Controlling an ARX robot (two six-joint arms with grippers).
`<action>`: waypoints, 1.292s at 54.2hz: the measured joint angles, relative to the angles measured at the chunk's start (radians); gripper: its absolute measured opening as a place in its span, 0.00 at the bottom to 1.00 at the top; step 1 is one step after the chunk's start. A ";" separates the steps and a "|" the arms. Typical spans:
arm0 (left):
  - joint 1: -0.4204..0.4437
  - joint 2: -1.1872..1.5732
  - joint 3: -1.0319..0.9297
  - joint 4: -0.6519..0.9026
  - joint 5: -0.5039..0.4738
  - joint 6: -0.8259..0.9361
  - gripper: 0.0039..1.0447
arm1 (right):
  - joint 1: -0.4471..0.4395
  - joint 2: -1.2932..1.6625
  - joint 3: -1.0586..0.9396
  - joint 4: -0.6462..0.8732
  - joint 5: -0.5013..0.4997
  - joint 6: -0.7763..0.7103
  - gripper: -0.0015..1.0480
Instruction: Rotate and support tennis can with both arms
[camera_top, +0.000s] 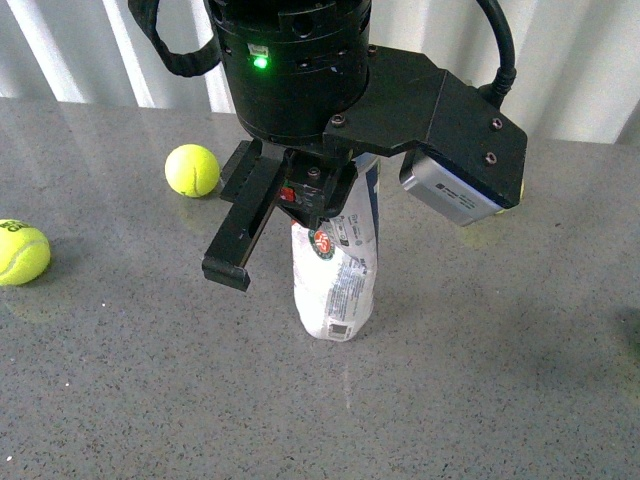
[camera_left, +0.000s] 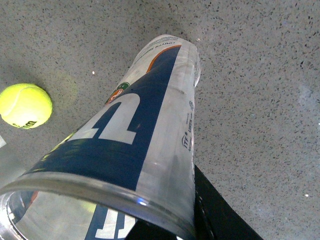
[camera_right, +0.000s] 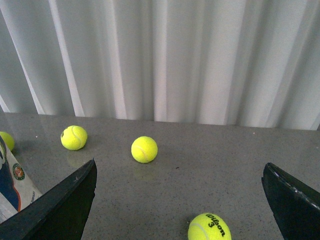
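Left gripper (camera_top: 285, 255) first: a black, blocky wrist with a green light (camera_top: 260, 62) glowing on it and a silver-grey box (camera_top: 455, 190) bolted to its side, reaching down from above over the can (camera_top: 335, 285). One flat black finger (camera_top: 238, 235) slants down on the near side of the can, and the front view seems to show a sliver of gap between them; the other finger is hidden behind the wrist and the can. In the left wrist view a black finger lies right along the can's wall, so whether this gripper is truly clamped or only bracketing the can, I cannot tell. The can stands base-down on the table (camera_top: 500, 400). It is a clear plastic tube, with a white and blue printed label, a large white figure on the blue band and a glossy see-through rim at the top. Its upper part is lost behind the wrist. Over to the right gripper (camera_right: 179, 165): its pointed black fingers are spread wide with tennis balls on the table between them, holding nothing. The can sits just beside one finger, outside the jaws, only a corner of label showing at the frame edge. Around them the table is grey, speckled and polished, like stone. Fuzzy yellow-green tennis balls are scattered about (camera_top: 192, 170) (camera_top: 20, 252) — one carries black lettering (camera_right: 209, 227). A pleated white curtain (camera_right: 175, 60) hangs behind.
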 joint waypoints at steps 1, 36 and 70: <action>0.000 0.000 0.000 0.002 0.001 -0.003 0.03 | 0.000 0.000 0.000 0.000 0.000 0.000 0.93; 0.042 -0.091 0.050 0.026 0.117 -0.244 0.93 | 0.000 0.000 0.000 0.000 0.000 0.000 0.93; 0.146 -0.413 -0.224 0.689 0.119 -1.256 0.94 | 0.000 0.000 0.000 0.000 0.001 0.000 0.93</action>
